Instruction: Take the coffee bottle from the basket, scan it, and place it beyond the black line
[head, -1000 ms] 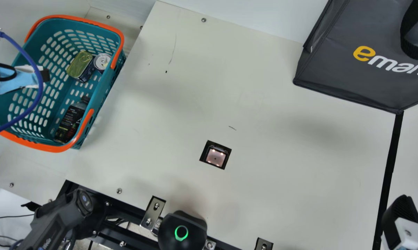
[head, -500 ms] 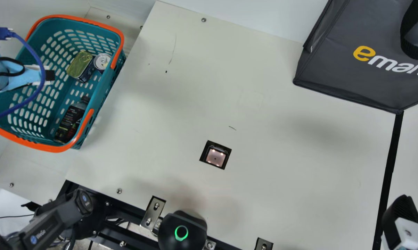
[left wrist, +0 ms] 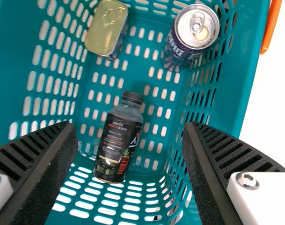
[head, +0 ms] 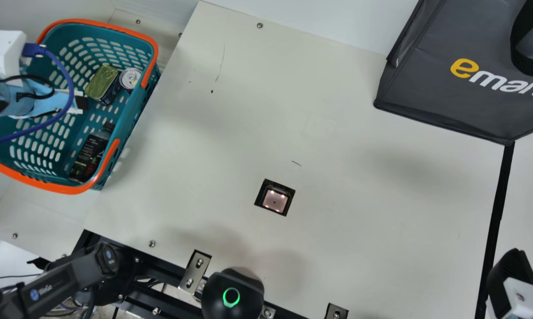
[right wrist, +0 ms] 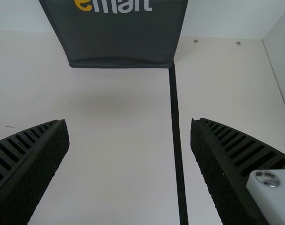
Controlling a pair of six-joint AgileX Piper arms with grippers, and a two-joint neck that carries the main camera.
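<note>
While cylindrical coffee bottle (left wrist: 118, 147) lies in slotted basket (head: 132, 113), ribbed left claw (head: 83, 104), right claw (head: 511, 277) gape wide, empty

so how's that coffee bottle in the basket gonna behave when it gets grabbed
The coffee bottle lies on its side and looks round, so it may roll if nudged. Its smooth, glossy surface could slip in a loose grip. The clear shoulder looks like plastic, so the walls might flex if squeezed hard.

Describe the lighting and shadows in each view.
Main view: diffuse shadows on the cream table, bright spots in the small black-framed scanner window. Left wrist view: the surface beyond the teal plastic basket washes out to white. Right wrist view: faint shadow before the dark grey fabric bag.
</note>
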